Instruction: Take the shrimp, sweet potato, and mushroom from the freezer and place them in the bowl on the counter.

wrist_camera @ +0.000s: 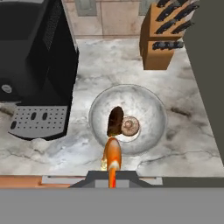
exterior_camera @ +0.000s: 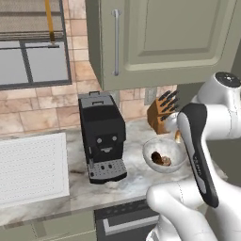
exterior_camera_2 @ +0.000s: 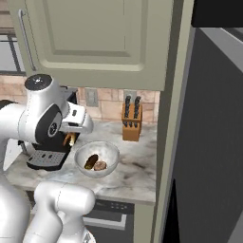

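The two-finger gripper (wrist_camera: pixel 112 175) is clamped on the small curved orange shrimp (wrist_camera: pixel 112 157), which hangs just above the near rim of the round mottled whitish-grey bowl (wrist_camera: pixel 148 105) in the hand view; from the right base view the shrimp (exterior_camera_2: pixel 70 138) shows under the hand, beside the bowl's (exterior_camera_2: pixel 110 153) left rim. Bowl sits on the pale marbled stone counter (wrist_camera: pixel 109 65), btwn the black coffee machine (exterior_camera: pixel 101 134) and the wooden knife block (exterior_camera_2: pixel 131 124), w/ a dark brown oblong sweet potato (wrist_camera: pixel 115 121) and a pale brown round mushroom (wrist_camera: pixel 130 126) touching inside it. Tall dark grey freezer (exterior_camera_2: pixel 209 142) stands at the right of the right base view, past the counter end.
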